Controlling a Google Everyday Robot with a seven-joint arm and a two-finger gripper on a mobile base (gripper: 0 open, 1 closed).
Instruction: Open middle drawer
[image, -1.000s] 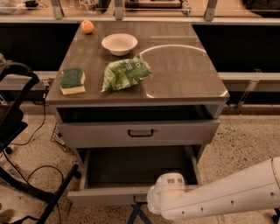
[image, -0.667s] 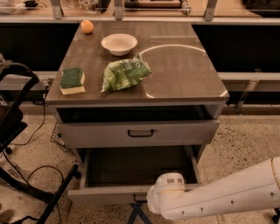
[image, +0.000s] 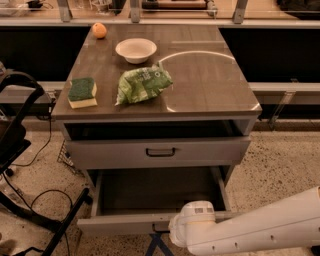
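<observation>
Here's the wide, shallow grey middle drawer: it's pulled well out past the front edge of the brown worktop, dark inside showing. Above it, the taller-fronted grey drawer sits closed under that same front edge. The white robot arm reaches in low from the right, and the gripper sits at the middle of the open drawer's front, mostly hidden by the wrist. Gripping or free? Cannot tell. On top, a small orange fruit is at the far left corner and a white round bowl is near the far edge. A crinkled green bag lies left of centre, and a green-and-yellow sponge lies by the left edge.
</observation>
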